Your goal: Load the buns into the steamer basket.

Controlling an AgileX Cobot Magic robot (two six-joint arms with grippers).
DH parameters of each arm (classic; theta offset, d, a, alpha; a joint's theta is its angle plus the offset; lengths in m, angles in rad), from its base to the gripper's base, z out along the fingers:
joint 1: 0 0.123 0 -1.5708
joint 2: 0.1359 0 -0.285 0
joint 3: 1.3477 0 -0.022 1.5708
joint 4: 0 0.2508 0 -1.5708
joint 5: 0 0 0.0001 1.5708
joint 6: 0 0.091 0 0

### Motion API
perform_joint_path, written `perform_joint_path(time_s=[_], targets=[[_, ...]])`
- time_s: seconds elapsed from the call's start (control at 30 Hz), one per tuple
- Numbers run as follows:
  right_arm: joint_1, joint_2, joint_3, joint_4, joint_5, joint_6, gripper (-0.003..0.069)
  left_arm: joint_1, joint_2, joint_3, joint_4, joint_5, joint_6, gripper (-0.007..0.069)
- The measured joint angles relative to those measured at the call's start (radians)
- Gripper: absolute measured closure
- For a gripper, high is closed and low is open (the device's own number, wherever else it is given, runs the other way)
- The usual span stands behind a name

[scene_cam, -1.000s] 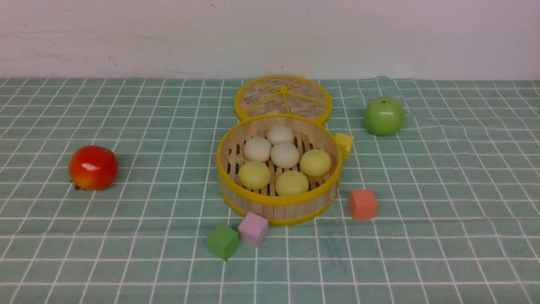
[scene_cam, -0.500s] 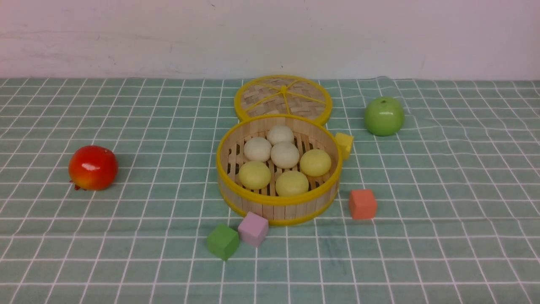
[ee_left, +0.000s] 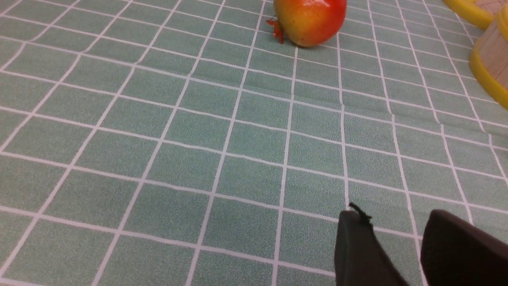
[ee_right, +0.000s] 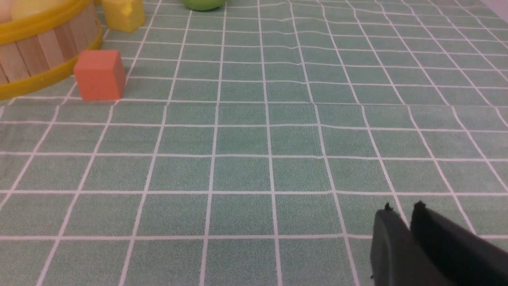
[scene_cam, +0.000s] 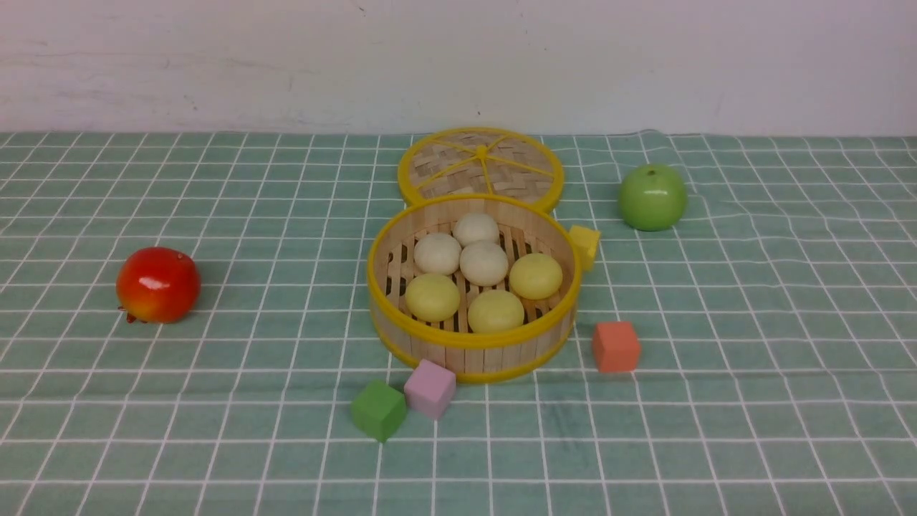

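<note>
All six buns (scene_cam: 478, 271) sit inside the round steamer basket (scene_cam: 473, 344) at the middle of the green-checked bench (scene_cam: 752, 401), three off-white ones at the back, three pale yellow ones nearer the robot. The loading step looks finished; no bun lies outside, so nothing more seems called for than keeping both arms clear. The basket stands upright, open side up, and being round has no long axis. Its lid (scene_cam: 481, 166) lies flat just behind it. The left hand (ee_left: 397, 238) hovers spread and empty over bare cloth; the right hand (ee_right: 401, 214) shows only a narrow gap, holding nothing.
</note>
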State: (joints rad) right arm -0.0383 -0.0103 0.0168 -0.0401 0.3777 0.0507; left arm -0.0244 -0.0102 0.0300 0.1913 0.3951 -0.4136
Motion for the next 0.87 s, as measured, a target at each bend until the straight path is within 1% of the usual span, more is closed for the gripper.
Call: perform_joint_path(time_s=[0.37,0.6,0.87], targets=[[0.0,0.0,0.0,-0.001,0.0,0.0,0.0566,-0.001,0.0,0.0,0.0,0.0,0.0,0.0386],[0.0,0.0,0.0,-0.001,0.001,0.0,0.0558,-0.055,0.0,0.0,0.0,0.0,0.0,0.0386],[0.0,0.0,0.0,-0.001,0.001,0.0,0.0549,-0.058,0.0,0.0,0.0,0.0,0.0,0.0386]])
